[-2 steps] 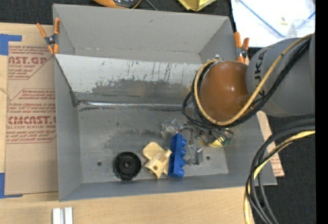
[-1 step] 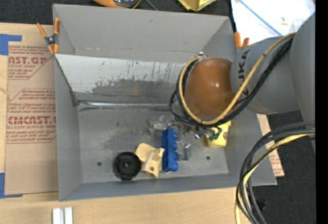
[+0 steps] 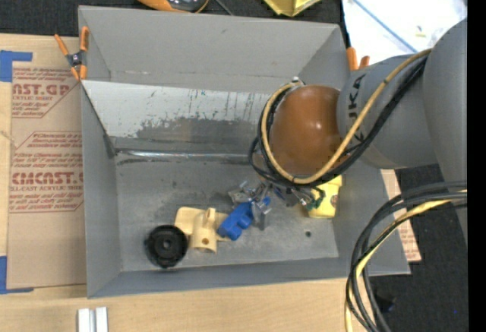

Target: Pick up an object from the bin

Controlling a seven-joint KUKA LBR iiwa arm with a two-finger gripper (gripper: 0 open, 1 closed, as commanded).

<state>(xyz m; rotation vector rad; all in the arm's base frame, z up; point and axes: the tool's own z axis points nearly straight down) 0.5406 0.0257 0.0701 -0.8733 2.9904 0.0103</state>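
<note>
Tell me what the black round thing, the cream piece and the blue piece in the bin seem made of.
Black round thing: probably rubber or matte plastic; dull, with no glare. Cream piece: likely plastic or foam; smooth, even colour. Blue piece: likely plastic; bright, uniform colour.

the bin [image 3: 152, 106] is seen to be of grey metal, matt, its back wall and floor scuffed and scratched to a worn, rough finish. the blue piece [image 3: 235, 224] is taken for smooth plastic with a slight sheen. the cream piece [image 3: 196, 228] looks like matt plastic. the black round thing [image 3: 165, 245] is matt, whether rubber or plastic cannot be told. the orange-brown cover [image 3: 304, 129] on the wrist is smooth and glossy.
</note>
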